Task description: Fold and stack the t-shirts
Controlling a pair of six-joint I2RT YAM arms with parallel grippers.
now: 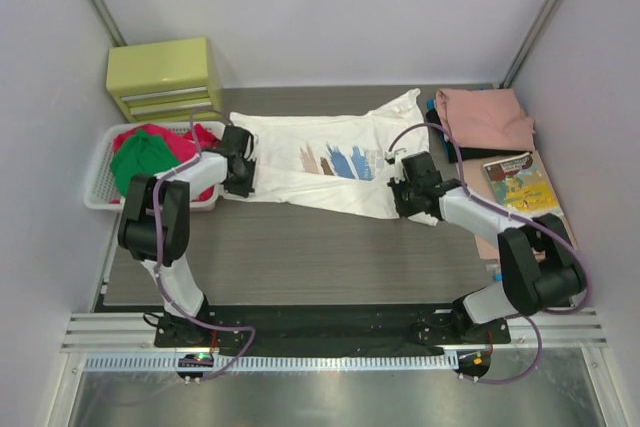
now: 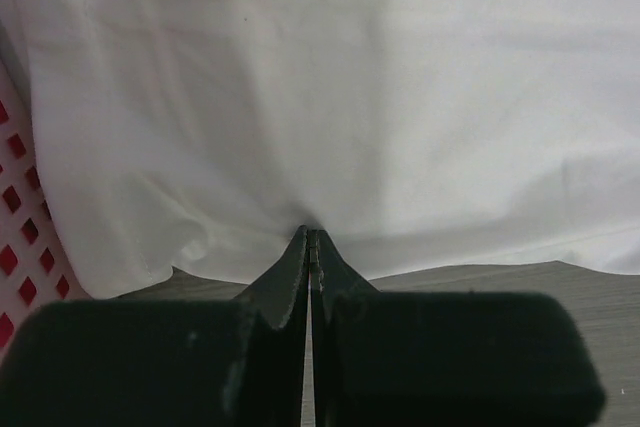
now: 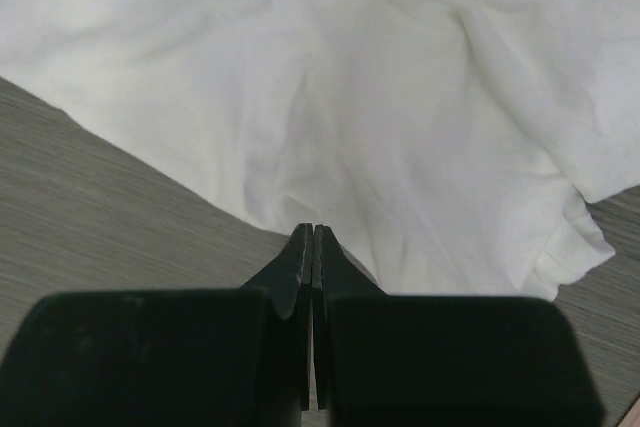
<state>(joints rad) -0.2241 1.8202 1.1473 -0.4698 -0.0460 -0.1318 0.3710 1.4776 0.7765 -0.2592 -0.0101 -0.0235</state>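
On the desk (image 1: 300, 257), a white t-shirt (image 1: 320, 162) lies spread. The left end effector (image 2: 310, 237) and right end effector (image 3: 313, 232) are clamped on its edges.

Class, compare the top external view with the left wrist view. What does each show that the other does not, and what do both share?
Only the top view shows the print on the white shirt, the drawers, the pink shirt, the book and the right tool. Only the left wrist view shows the left tool shut on the shirt's edge, with the cloth puckering there. Both show the white shirt, the basket and the table.
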